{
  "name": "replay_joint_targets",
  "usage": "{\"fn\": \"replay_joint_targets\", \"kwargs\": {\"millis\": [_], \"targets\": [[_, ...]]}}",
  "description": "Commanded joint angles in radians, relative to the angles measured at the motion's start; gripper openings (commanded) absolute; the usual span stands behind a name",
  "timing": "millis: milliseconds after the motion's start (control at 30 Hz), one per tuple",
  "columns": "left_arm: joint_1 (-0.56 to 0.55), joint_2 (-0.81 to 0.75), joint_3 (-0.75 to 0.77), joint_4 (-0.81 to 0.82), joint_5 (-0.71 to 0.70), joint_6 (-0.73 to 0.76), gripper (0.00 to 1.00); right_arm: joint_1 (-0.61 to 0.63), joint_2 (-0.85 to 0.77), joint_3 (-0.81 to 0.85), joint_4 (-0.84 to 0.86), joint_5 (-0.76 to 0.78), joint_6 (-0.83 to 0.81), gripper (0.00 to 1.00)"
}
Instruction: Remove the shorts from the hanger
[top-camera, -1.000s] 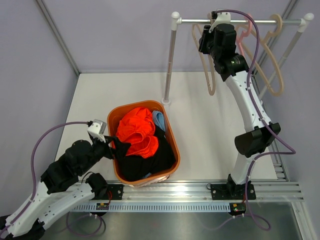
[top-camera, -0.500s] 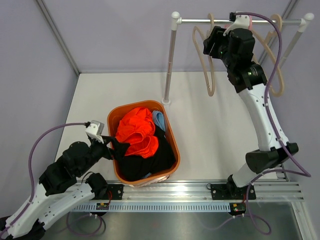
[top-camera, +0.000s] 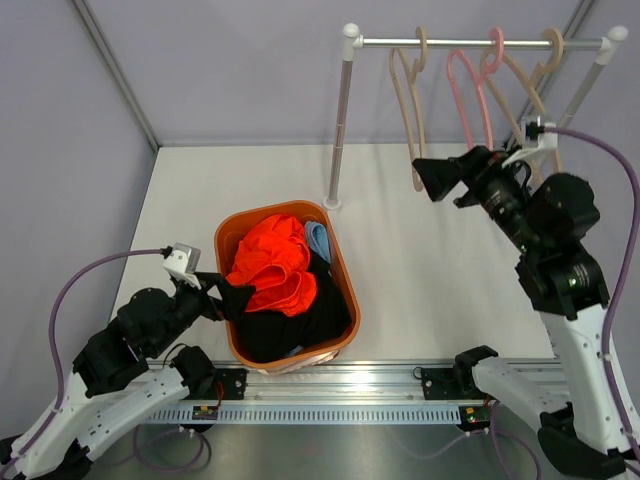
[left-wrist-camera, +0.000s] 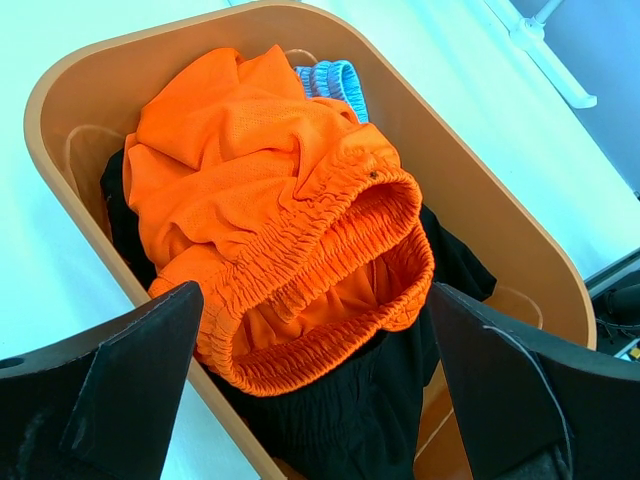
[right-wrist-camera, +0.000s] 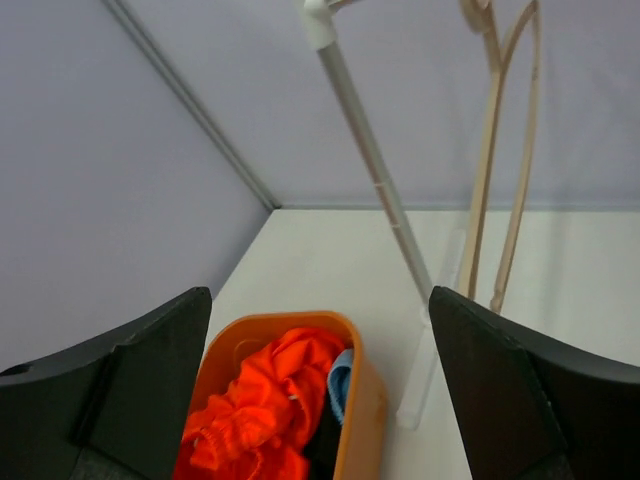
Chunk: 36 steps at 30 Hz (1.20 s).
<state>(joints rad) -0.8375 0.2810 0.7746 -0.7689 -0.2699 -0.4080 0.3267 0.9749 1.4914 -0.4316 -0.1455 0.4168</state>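
Observation:
All three shorts lie heaped in the orange basket (top-camera: 345, 285): the bright orange shorts (top-camera: 272, 265) on top, the black shorts (top-camera: 300, 325) beneath, the light blue shorts (top-camera: 318, 240) at the far rim. Close up, the orange shorts (left-wrist-camera: 280, 200) cover the black shorts (left-wrist-camera: 350, 420). Three bare hangers hang from the rail: a beige hanger (top-camera: 412, 110), a pink hanger (top-camera: 470, 95) and another beige hanger (top-camera: 530, 90). My left gripper (top-camera: 235, 295) stands open at the basket's left rim, holding nothing. My right gripper (top-camera: 432, 182) is open and empty in the air below the hangers.
The rack's white pole (top-camera: 338, 120) stands on the table behind the basket, with its rail (top-camera: 480, 43) running right. In the right wrist view the pole (right-wrist-camera: 370, 160) and a beige hanger (right-wrist-camera: 500, 180) are ahead, with the basket (right-wrist-camera: 365, 400) below. Grey walls close in the table.
My right arm has pulled back from the rail toward the near right, and its jaws have opened. The hangers stay on the rail. The left arm has barely shifted.

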Motion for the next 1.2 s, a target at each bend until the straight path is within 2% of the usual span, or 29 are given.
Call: {"fn": "replay_joint_targets", "kwargs": {"millis": [0, 133, 233, 367, 433, 500, 633, 1167], "targets": [[-0.005, 0.015, -0.006, 0.037, -0.023, 0.001, 0.99, 0.038, -0.120, -0.213, 0.073, -0.126, 0.097, 0.99], [-0.005, 0.049, -0.001, 0.036, -0.022, 0.003, 0.99, 0.191, -0.260, -0.397, 0.067, -0.019, 0.102, 0.99], [-0.005, 0.058, -0.001, 0.036, -0.020, 0.003, 0.99, 0.247, -0.334, -0.522, 0.071, 0.047, 0.122, 0.99], [-0.005, 0.057, -0.003, 0.039, -0.012, 0.008, 0.99, 0.256, -0.340, -0.638, 0.099, 0.028, 0.172, 1.00], [-0.005, 0.057, -0.003, 0.039, -0.011, 0.006, 0.99, 0.259, -0.311, -0.692, 0.148, -0.058, 0.212, 1.00], [-0.005, 0.061, -0.003, 0.040, -0.011, 0.008, 0.99, 0.262, -0.274, -0.720, 0.217, -0.104, 0.230, 0.99], [-0.005, 0.073, -0.003, 0.040, -0.011, 0.008, 0.99, 0.273, -0.255, -0.744, 0.283, -0.100, 0.234, 0.99], [-0.005, 0.081, -0.001, 0.039, -0.008, 0.008, 0.99, 0.272, -0.327, -0.795, 0.295, -0.078, 0.232, 1.00]]}}
